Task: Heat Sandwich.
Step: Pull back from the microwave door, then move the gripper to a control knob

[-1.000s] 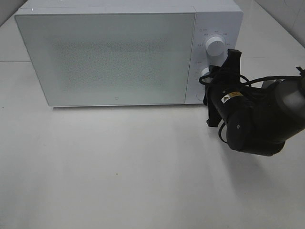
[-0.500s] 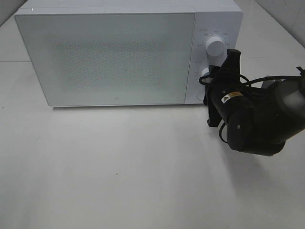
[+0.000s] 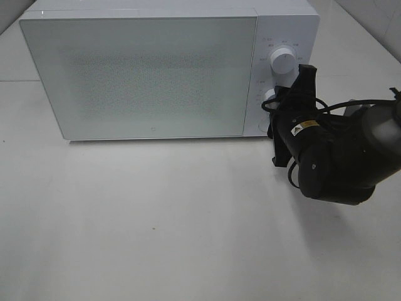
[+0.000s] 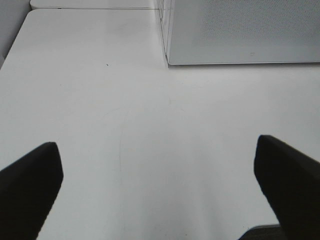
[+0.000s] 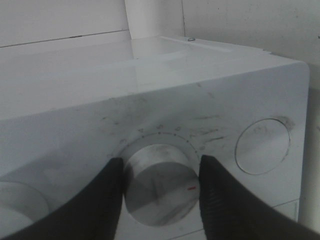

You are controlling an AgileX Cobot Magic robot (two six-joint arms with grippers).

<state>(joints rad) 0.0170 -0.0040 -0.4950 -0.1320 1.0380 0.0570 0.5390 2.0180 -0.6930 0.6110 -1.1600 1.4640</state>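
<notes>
Looks down on a white microwave (image 3: pixel 138 75) with frosted door closed, standing on a white table (image 3: pixel 156 219). Finds the right gripper (image 5: pixel 160 161) at the control panel, black right fingers (image 5: pixel 100 200) pressed against both sides of the lower knob (image 5: pixel 160 192), jaws clamped on it. Shows, on the knob face between the jaws, a small red mark (image 5: pixel 190 188) close to one finger. Places the upper knob (image 3: pixel 283 61) just outside the jaws on one side and a flat round button (image 5: pixel 262 145) just outside on the other. Catches the bulky black right arm (image 3: pixel 338 157) trailing back from the gripper over the table, with a cable (image 3: pixel 338 106) looping beside it. Finds the left gripper (image 4: pixel 160 165) away from the panel, jaws spread wide and closed on nothing, white tabletop showing between the left fingers (image 4: pixel 30 185). Puts the microwave's lower front corner ahead of those open jaws and off to one side. Cannot tell where the sandwich is: not seen between either pair of jaws, nor through the frosted door. Matches the views from a second and half a second ago in every respect: same clamp on the knob, same arm pose, same knob positions, no shift anywhere
</notes>
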